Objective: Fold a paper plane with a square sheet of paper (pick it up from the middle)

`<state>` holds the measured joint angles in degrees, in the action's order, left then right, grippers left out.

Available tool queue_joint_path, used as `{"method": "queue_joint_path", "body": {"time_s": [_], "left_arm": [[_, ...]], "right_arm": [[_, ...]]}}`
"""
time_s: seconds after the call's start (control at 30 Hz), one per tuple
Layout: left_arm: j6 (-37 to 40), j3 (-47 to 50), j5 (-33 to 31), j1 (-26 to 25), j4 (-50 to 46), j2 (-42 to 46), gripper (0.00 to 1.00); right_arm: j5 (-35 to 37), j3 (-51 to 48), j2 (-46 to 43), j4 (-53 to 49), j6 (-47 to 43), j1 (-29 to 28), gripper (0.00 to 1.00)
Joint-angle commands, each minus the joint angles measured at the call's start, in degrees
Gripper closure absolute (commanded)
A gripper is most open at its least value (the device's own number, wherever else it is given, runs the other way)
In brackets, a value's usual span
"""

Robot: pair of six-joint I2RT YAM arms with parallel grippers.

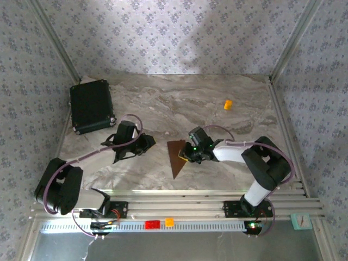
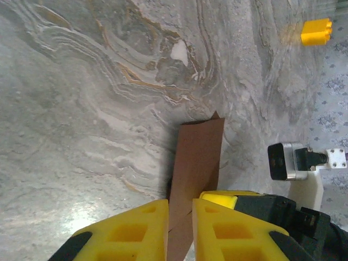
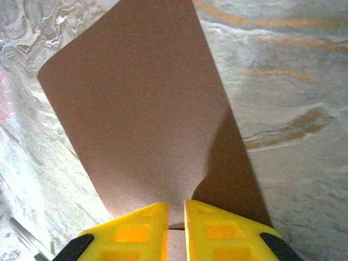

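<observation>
The folded brown paper (image 1: 176, 157) sits mid-table between the two arms, a narrow wedge whose point aims at the near edge. Its right side is raised off the marble table (image 1: 217, 109).

The likeliest trouble is the hold itself. The thin sheet is caught only at its very edge, so a quick tug or twist could slip it free, tear it or crumple it. From the right wrist the free end bows, and it could flop over and set a stray crease. If the two arms pull in different directions, the fold line may skew (a crooked centre crease would spoil the dart).

The right gripper (image 3: 176, 204) has its yellow fingers pressed almost together, at the paper's right edge. The left gripper (image 2: 180, 202) also has its fingers close, with only a narrow slot between them. The paper runs into that slot, but I cannot tell whether it is pinched. From above, this gripper looks just beside the paper's left edge.
</observation>
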<state>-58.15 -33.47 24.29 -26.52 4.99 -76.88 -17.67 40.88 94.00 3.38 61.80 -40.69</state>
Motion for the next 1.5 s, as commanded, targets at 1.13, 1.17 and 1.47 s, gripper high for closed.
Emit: {"method": "queue_joint_path", "body": {"time_s": [1.13, 1.17, 1.47], "left_arm": [[2.87, -15.44, 6.52, -7.40, 1.78, -18.04, 0.92], [2.72, -15.56, 6.47, -7.47, 1.77, -18.61, 0.92], [2.13, -15.50, 7.35, -7.84, 3.96, -22.65, 0.94]], "right_arm": [[-1.44, -13.54, -23.89, -2.19, -6.17, 10.09, 0.73], [-2.19, -13.56, -23.71, -1.72, -5.87, 10.24, 0.74], [-3.93, -12.15, -21.17, -2.66, -5.56, 10.56, 0.77]]}}
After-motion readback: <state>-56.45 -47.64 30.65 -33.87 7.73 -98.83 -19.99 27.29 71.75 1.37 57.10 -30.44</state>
